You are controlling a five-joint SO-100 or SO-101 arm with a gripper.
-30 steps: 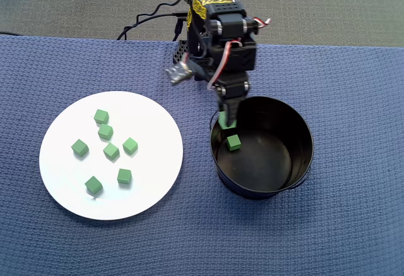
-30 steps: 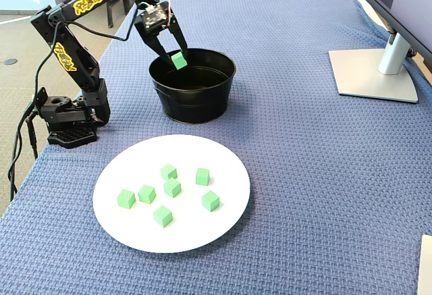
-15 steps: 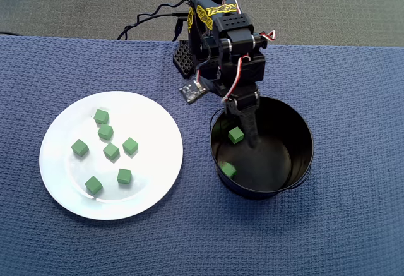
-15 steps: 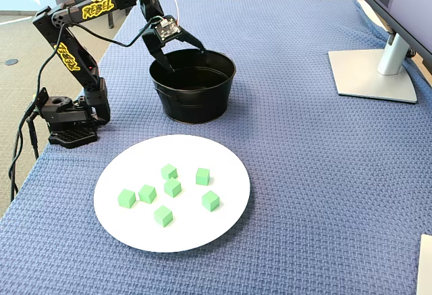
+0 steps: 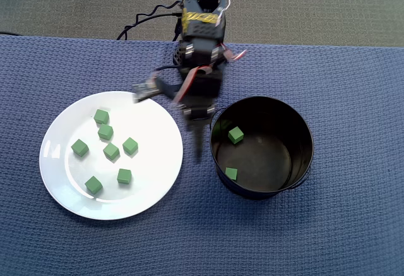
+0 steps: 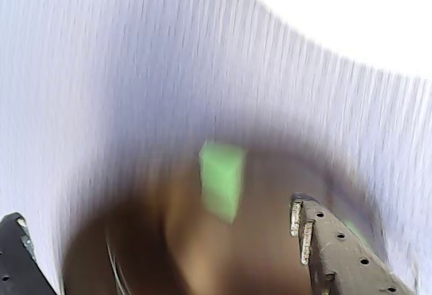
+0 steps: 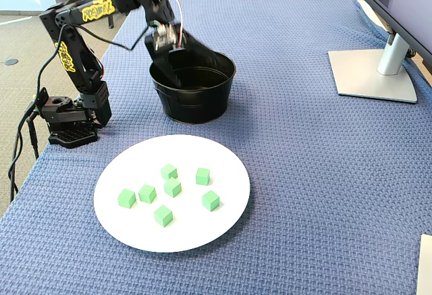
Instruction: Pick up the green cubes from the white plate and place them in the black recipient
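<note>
Several green cubes (image 5: 111, 151) lie on the white plate (image 5: 148, 181) at the left of the overhead view. Two more green cubes (image 5: 235, 134) lie inside the black recipient (image 5: 268, 162) to its right. My gripper (image 5: 197, 138) is blurred, between the plate and the recipient's left rim. In the wrist view my gripper (image 6: 156, 210) is open and empty, above the blurred recipient (image 6: 135, 254) with a green cube (image 6: 221, 180) inside. In the fixed view my gripper (image 7: 185, 48) hangs over the recipient (image 7: 196, 102), behind the plate (image 7: 121, 221) and its cubes (image 7: 173, 187).
A blue woven cloth (image 5: 353, 86) covers the table. The arm's base (image 7: 67, 129) stands at the cloth's left edge in the fixed view. A monitor stand (image 7: 371, 72) sits at the far right. Cables (image 5: 142, 23) trail behind the arm.
</note>
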